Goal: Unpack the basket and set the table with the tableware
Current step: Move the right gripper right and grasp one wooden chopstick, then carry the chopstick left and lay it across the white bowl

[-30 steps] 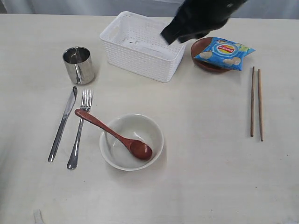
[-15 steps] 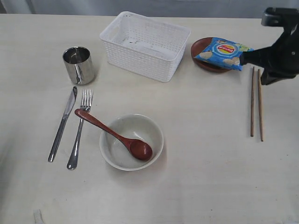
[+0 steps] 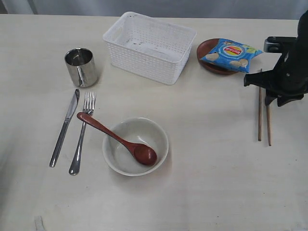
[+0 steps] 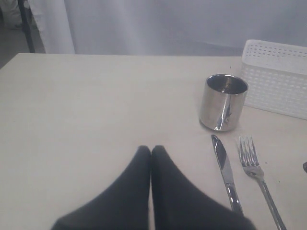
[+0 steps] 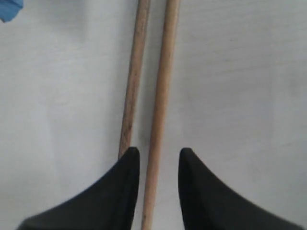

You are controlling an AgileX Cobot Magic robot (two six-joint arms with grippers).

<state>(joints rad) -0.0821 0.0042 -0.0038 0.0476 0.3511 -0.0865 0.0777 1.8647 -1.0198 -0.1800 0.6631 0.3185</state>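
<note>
Right gripper (image 5: 158, 151), jaws narrowly parted, straddles one of the chopsticks (image 5: 163, 72) lying on the table (image 3: 216, 183), while the basket (image 3: 144, 60) looks empty and the tableware (image 3: 126, 132) seems laid out, a chip bag (image 3: 231, 54) resting on the plate (image 3: 203, 54).

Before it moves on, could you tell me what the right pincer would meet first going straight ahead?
Most likely the chopsticks: the right pincer points down at them, one lying in its gap, though its height is unclear.
</note>
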